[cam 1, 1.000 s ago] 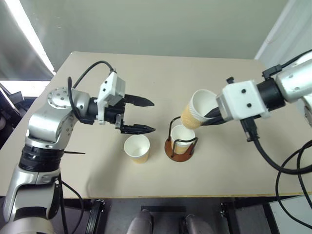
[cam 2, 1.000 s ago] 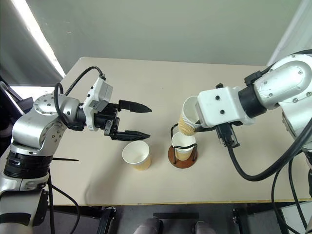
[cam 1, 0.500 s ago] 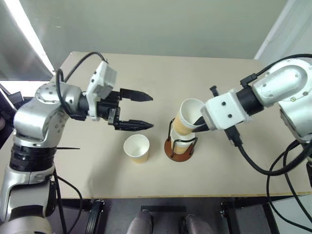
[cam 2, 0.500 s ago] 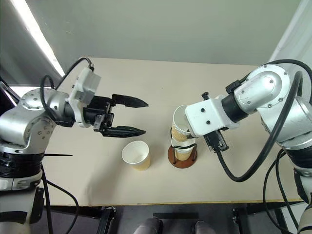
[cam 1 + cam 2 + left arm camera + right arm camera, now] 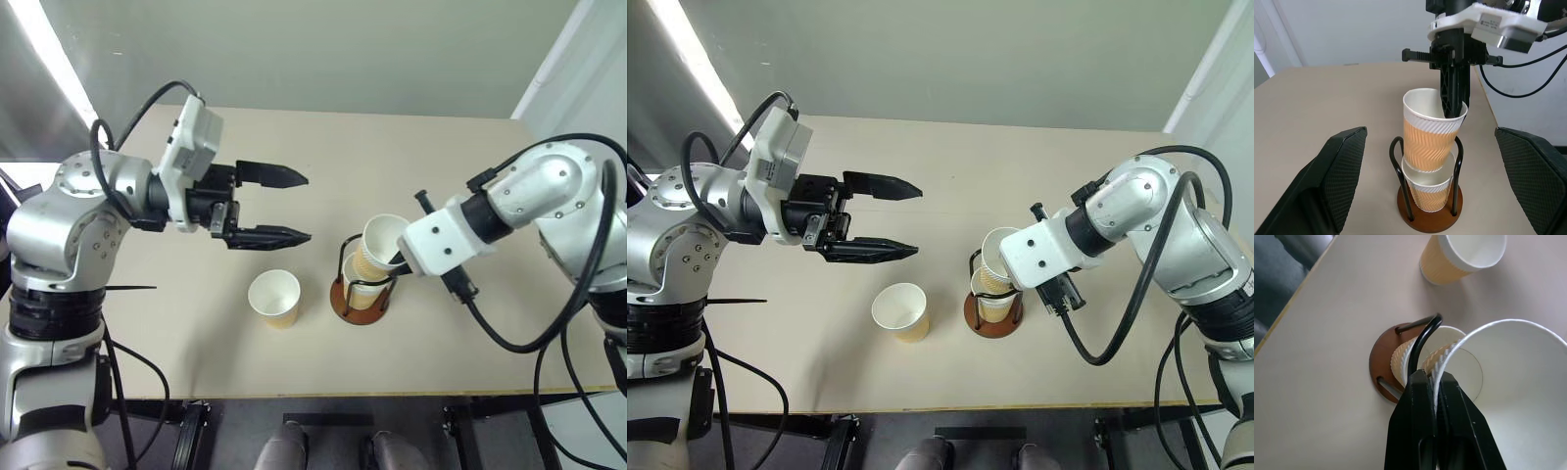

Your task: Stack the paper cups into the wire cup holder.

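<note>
While right fingers [image 5: 1432,396] pinch a paper cup [image 5: 1432,129] rim above the wire cup holder [image 5: 1429,215], left fingers [image 5: 284,235] spread empty.

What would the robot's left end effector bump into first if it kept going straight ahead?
Probably the held paper cup over the wire cup holder; it sits dead ahead of the open left end effector.

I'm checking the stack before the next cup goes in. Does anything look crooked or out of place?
The upper paper cup, pinched at its rim by the right gripper, sits only partly inside the lower cup in the wire cup holder, not fully nested. Nothing looks spilled or damaged.
</note>
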